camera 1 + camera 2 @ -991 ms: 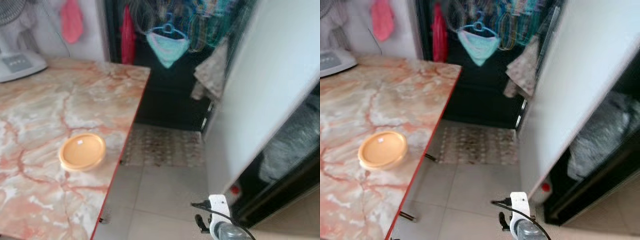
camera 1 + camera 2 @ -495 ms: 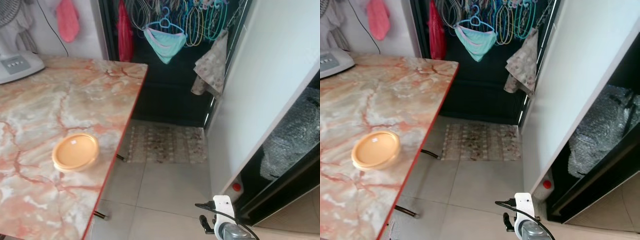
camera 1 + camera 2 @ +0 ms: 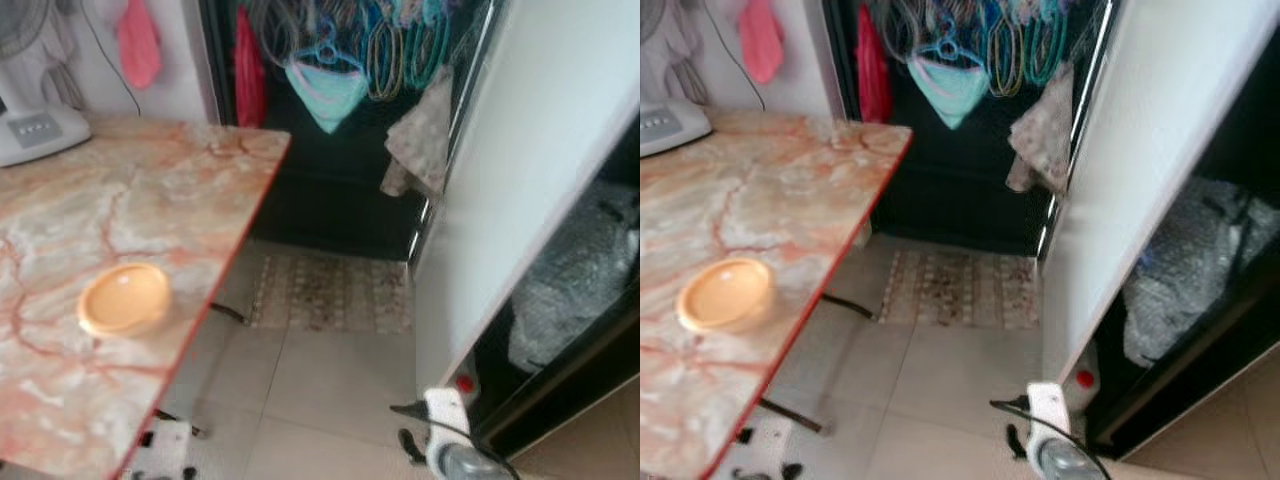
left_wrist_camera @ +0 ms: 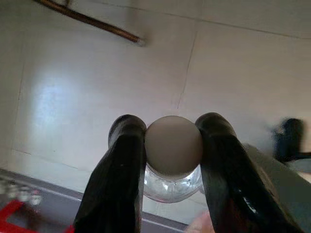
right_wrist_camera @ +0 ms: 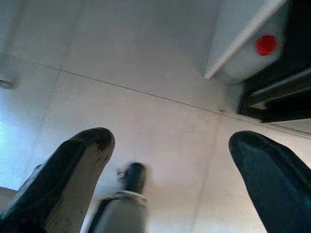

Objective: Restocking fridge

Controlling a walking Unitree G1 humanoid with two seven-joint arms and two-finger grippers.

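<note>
In the left wrist view my left gripper [image 4: 171, 128] is shut on a clear plastic bottle [image 4: 170, 187] with a pale round cap, one black finger on each side of its neck, above the tiled floor. My right gripper [image 5: 170, 141] hangs open over the floor tiles, fingers wide apart with nothing between them. In the eye views my right arm [image 3: 447, 448] sits low, close to the fridge. The fridge's white door [image 3: 520, 180] stands open, and a crumpled plastic bag [image 3: 575, 290] lies in the dark interior.
A marble table [image 3: 90, 210] with a red edge stands on the left, carrying an orange lidded container [image 3: 123, 298] and a fan base [image 3: 40, 135]. A patterned mat [image 3: 330, 292] lies ahead before a dark doorway hung with clothes. A red-capped jug [image 5: 265, 46] sits at the fridge's foot.
The whole picture has shifted and blurred, so the camera moved: the table and container sit further left, and more floor shows under the table. Both grippers hold as before.
</note>
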